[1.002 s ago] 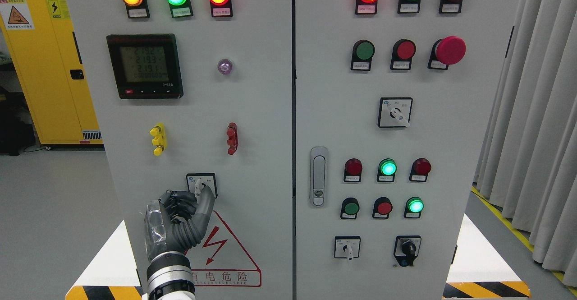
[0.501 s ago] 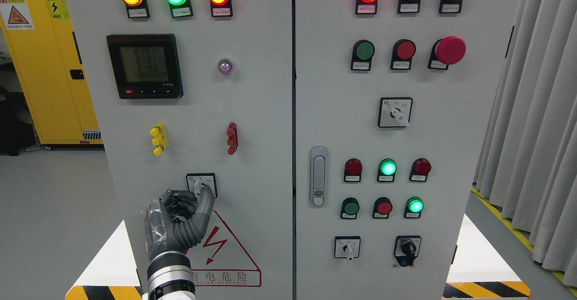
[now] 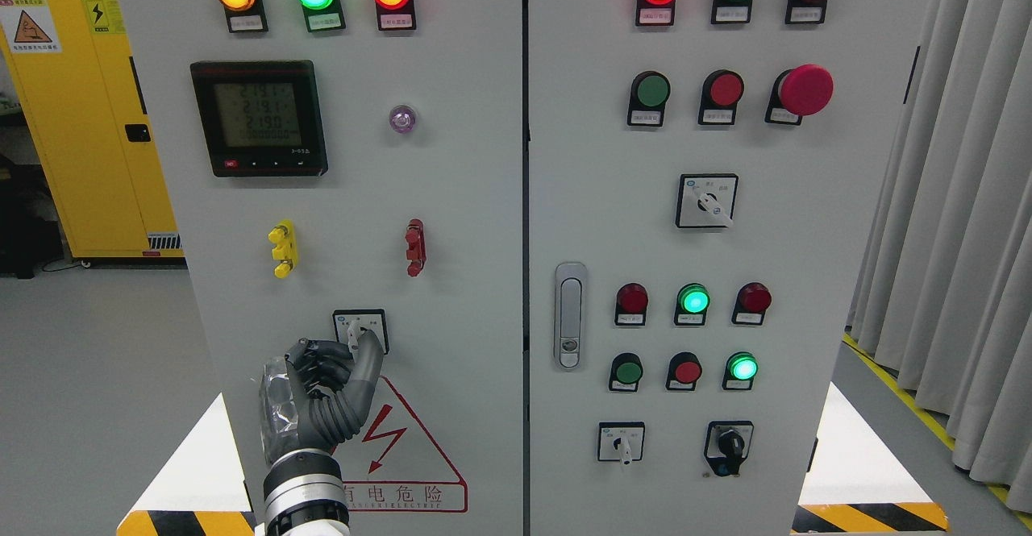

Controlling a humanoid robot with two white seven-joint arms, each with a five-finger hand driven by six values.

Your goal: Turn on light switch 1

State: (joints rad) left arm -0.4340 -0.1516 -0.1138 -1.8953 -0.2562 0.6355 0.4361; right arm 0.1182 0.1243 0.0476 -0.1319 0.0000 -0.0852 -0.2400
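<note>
Left hand (image 3: 326,387) reaches up to the switch (image 3: 360,330) low on the left cabinet door (image 3: 451,222), just above the red warning triangle (image 3: 403,447). Its fingers (image 3: 322,359) are curled, thumb and fingertips pinching the switch's white knob.

grey cabinet (image 3: 468,222), yellow-black striped floor (image 3: 871,517)

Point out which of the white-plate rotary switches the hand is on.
The rotary switch on the left door, above the warning triangle: the left hand has its fingers on its knob. The others, on the right door, are untouched.
</note>
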